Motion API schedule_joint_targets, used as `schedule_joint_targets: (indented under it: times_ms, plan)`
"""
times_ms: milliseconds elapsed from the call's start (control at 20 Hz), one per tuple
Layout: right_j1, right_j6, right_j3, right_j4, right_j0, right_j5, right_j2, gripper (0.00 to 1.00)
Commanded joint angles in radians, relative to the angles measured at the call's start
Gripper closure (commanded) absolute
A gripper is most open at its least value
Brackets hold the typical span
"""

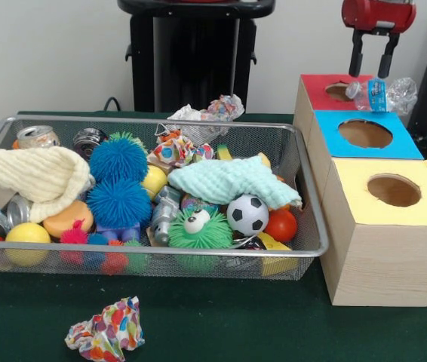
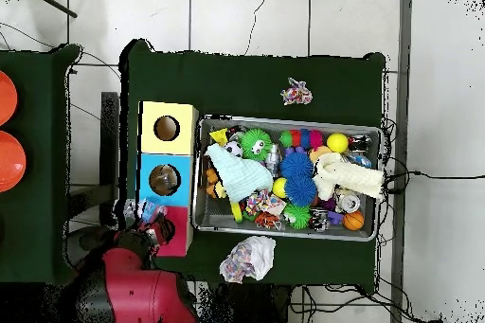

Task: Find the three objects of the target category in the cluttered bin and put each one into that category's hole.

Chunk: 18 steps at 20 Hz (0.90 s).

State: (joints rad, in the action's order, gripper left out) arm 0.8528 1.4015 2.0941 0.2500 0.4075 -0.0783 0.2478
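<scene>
At six o'clock, crumpled paper (image 1: 105, 330) lies outside the wire bin (image 1: 304, 188); cans (image 1: 35, 136) remain inside. At one o'clock, a plastic bottle (image 1: 382, 93) rests beside the red box's hole (image 1: 339, 91), not yet dropped; gripper (image 1: 372, 74) above, fingers open.

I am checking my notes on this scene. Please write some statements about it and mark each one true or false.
1. The plastic bottle lies on the red box. True.
2. The gripper holds the bottle. False: its fingers are open above it.
3. The soccer ball sits inside the wire bin. True.
4. The yellow box has no hole. False: a round hole shows in its top.
5. A crumpled paper wad lies in front of the bin. True.
</scene>
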Motion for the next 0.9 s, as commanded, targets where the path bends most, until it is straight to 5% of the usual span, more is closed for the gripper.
schedule_joint_targets:
  times_ms: [50, 900]
  plan:
    - [0.022, 0.188, 0.030, -0.017, -0.024, -0.084, -0.061, 0.00]
    - [0.065, 0.197, 0.031, -0.007, -0.005, -0.155, -0.043, 0.00]
